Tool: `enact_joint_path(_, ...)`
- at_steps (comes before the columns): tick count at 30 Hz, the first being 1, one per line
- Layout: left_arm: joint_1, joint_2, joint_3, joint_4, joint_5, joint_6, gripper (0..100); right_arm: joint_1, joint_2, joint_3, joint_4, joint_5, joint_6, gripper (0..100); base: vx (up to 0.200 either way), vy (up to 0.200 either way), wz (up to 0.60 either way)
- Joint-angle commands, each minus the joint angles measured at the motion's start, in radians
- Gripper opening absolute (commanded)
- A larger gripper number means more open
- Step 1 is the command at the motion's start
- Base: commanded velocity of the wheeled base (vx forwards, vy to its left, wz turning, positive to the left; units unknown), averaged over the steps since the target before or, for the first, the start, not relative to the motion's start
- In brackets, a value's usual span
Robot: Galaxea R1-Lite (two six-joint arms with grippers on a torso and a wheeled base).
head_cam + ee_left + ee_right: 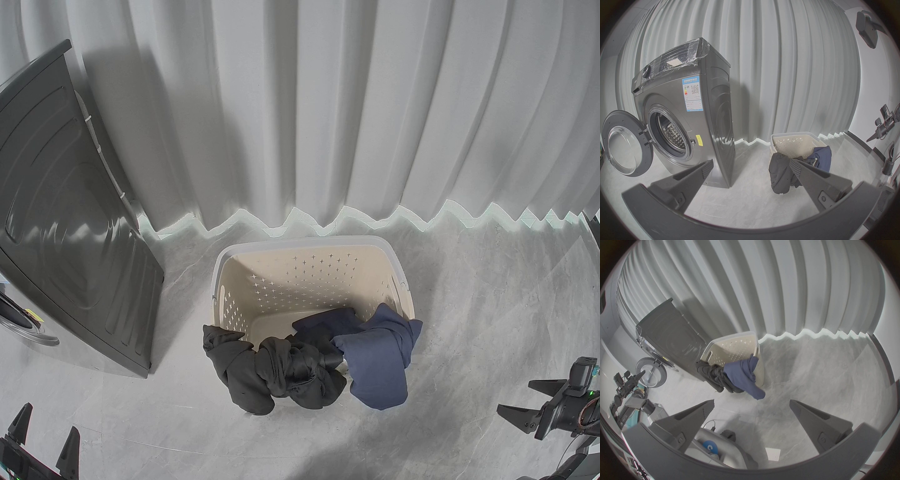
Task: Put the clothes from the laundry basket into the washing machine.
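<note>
L fingers wide apart, empty; R fingers same. Dark + blue clothes draped over laundry basket rim.

Dark clothes over basket rim

A: Clearance at the laundry basket?
B: Top open; black garment and blue garment drape its near rim. On its left the washing machine stands close; bare floor on its right.

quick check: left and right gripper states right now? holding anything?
Left gripper: open, holding nothing.
Right gripper: open, holding nothing.
</note>
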Motion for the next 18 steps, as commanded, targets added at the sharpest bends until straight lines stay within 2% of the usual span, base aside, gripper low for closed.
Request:
enact_joint_path(1,0.0,-0.015,0.016,0.0,0.001,0.0,100,0.055,0.164,0.019,-0.078,0.002,-0.003,100,0.0,0.0,0.0)
enact_joint_path(5,0.0,-0.015,0.016,0.0,0.0,0.0,100,0.072,0.257,0.004,-0.168,0.001,0.003,100,0.0,0.0,0.0)
enact_joint_path(7,0.0,-0.015,0.016,0.0,0.001,0.002,100,0.072,0.32,-0.016,-0.217,-0.001,0.01,100,-0.2,0.0,0.0)
enact_joint_path(8,0.0,-0.015,0.016,0.0,0.001,0.002,100,0.072,0.355,-0.025,-0.242,-0.001,0.02,100,-0.2,0.0,0.0)
enact_joint_path(11,0.0,-0.015,0.016,0.0,0.001,0.0,100,0.074,0.437,-0.042,-0.3,-0.001,0.052,100,0.0,0.0,0.0)
enact_joint_path(13,0.0,-0.015,0.016,0.0,0.001,0.002,100,0.103,0.515,-0.061,-0.357,-0.001,0.074,100,0.0,0.0,0.0)
enact_joint_path(18,0.0,-0.015,0.016,0.0,0.0,0.0,100,0.152,0.612,-0.096,-0.415,-0.016,0.086,100,0.0,0.0,0.0)
